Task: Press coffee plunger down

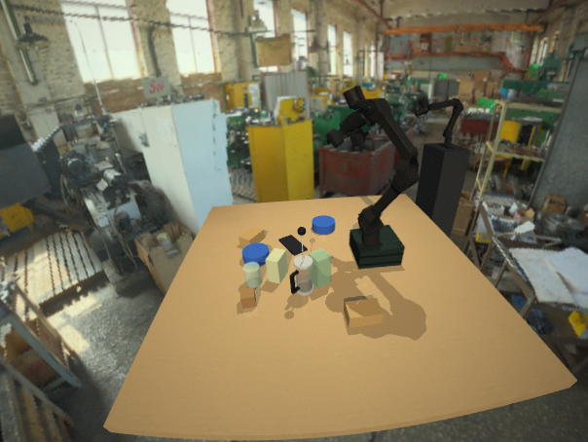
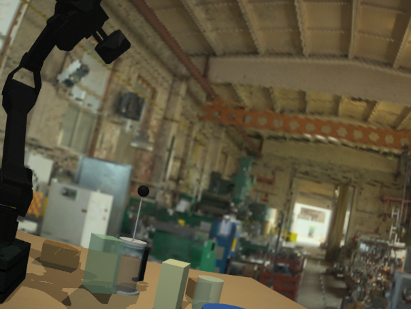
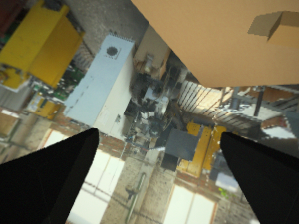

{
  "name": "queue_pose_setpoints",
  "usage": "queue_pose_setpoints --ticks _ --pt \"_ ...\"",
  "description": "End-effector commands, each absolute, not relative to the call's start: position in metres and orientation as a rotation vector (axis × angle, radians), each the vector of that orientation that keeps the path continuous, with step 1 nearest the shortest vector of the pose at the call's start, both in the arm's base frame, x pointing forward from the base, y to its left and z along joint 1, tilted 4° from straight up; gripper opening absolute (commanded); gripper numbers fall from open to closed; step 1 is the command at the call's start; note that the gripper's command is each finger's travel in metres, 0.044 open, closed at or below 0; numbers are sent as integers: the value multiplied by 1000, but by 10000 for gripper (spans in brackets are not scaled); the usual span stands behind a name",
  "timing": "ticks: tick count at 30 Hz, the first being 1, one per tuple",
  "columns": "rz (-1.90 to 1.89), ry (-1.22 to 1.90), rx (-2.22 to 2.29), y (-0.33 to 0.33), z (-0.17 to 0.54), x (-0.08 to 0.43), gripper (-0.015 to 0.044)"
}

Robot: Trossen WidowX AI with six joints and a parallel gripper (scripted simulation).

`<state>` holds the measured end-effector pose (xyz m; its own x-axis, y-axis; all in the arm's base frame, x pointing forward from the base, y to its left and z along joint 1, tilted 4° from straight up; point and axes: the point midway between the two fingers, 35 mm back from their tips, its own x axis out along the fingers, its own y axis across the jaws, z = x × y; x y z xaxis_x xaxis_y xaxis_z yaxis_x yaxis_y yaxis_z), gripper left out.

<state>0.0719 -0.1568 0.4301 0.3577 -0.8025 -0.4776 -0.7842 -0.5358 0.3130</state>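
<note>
Gripper hangs high with fingers wide apart, holding nothing; likely parked before approach; press stands upright mid-table, at eight o'clock from the base, crowded by blocks; knob fully raised, untouched.

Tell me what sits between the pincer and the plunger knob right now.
Nothing solid: in the exterior view the open pincer hangs high above the plunger knob, with only air and distant background between them. The top view agrees.
</note>
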Motion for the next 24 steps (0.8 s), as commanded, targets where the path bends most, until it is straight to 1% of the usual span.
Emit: queue_pose_setpoints --ticks 1,2,4,8,15,19,24 --pt "-936 -1475 2557 -157 430 73 426" --pt "-946 -1431 2545 -157 429 76 440" --pt "-977 -1279 2495 -156 425 86 440" --pt "-1009 -820 2284 -148 412 120 440" --pt "-838 -135 1742 -112 385 182 440" --pt "-658 132 1396 -81 368 211 440" --pt "-495 283 1119 -53 354 229 440"
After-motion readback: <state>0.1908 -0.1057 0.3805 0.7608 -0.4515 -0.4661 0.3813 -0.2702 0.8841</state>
